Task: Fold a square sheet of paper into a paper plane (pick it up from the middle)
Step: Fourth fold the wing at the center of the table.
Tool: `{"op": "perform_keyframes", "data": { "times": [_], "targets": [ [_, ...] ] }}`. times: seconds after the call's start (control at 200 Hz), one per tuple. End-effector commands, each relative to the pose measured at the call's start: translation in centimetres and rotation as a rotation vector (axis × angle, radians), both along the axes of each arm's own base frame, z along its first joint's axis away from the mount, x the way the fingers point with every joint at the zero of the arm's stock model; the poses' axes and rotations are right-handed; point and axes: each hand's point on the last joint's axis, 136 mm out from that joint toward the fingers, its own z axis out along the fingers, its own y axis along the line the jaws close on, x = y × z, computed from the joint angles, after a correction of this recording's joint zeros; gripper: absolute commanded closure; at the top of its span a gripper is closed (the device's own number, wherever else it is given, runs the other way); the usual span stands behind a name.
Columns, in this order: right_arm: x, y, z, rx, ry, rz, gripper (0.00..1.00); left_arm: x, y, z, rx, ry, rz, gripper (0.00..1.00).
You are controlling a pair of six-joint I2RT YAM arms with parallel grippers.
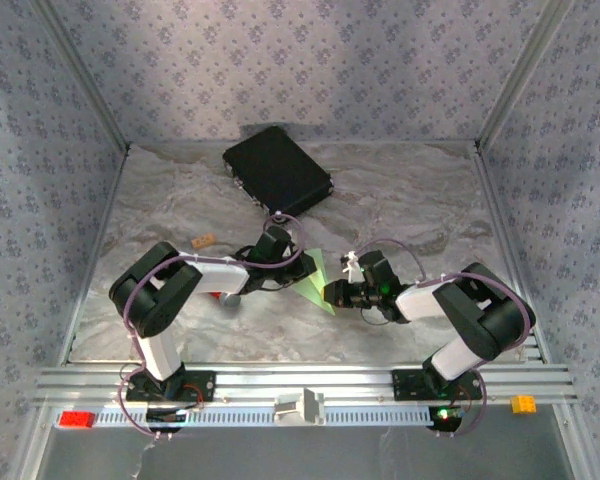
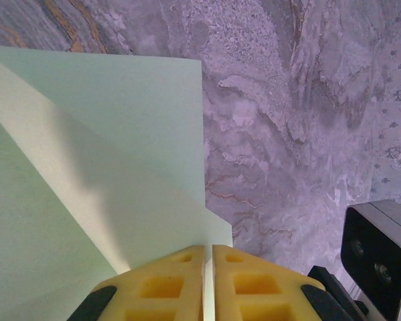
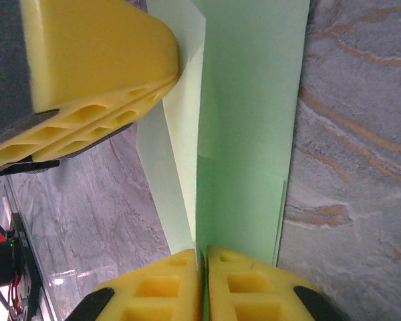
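Gripping the creased light-green sheet of paper from opposite sides, the left gripper and right gripper both pinch it narrowly, nearer the arms than the black case.

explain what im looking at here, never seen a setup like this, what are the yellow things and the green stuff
These are two robot arms bolted to the near edge of a marble-patterned table. The wide picture comes from a camera above and behind them. The two close-ups come from cameras on each arm's wrist, looking along its fingers.

The yellow blocks are those fingers. The green stuff is a sheet of paper, already creased, which the arms are folding into a plane.

The left hand is shut on one edge of the paper, and the right hand is shut on another, so the sheet is held between them.

Also on the table: a black case at the back and a small tan block.
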Motion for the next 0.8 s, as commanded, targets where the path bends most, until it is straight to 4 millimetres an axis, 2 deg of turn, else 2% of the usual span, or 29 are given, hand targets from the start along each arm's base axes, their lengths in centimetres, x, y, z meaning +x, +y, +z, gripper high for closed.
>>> {"op": "perform_keyframes", "data": {
  "times": [0.0, 0.31, 0.795],
  "targets": [
    [-0.4, -0.4, -1.0, -0.031, 0.059, -0.013, 0.88, 0.3, -1.3, 1.1, -0.034, -0.034, -0.034, 0.89],
    [-0.4, -0.6, -1.2, -0.034, 0.066, -0.021, 0.9, 0.3, -1.7, 1.0, -0.041, -0.03, -0.046, 0.89],
    [-0.2, -0.4, -1.3, -0.001, 0.125, -0.004, 0.96, 0.3, -0.6, -0.2, 0.016, -0.021, -0.018, 0.89]
  ]
}}
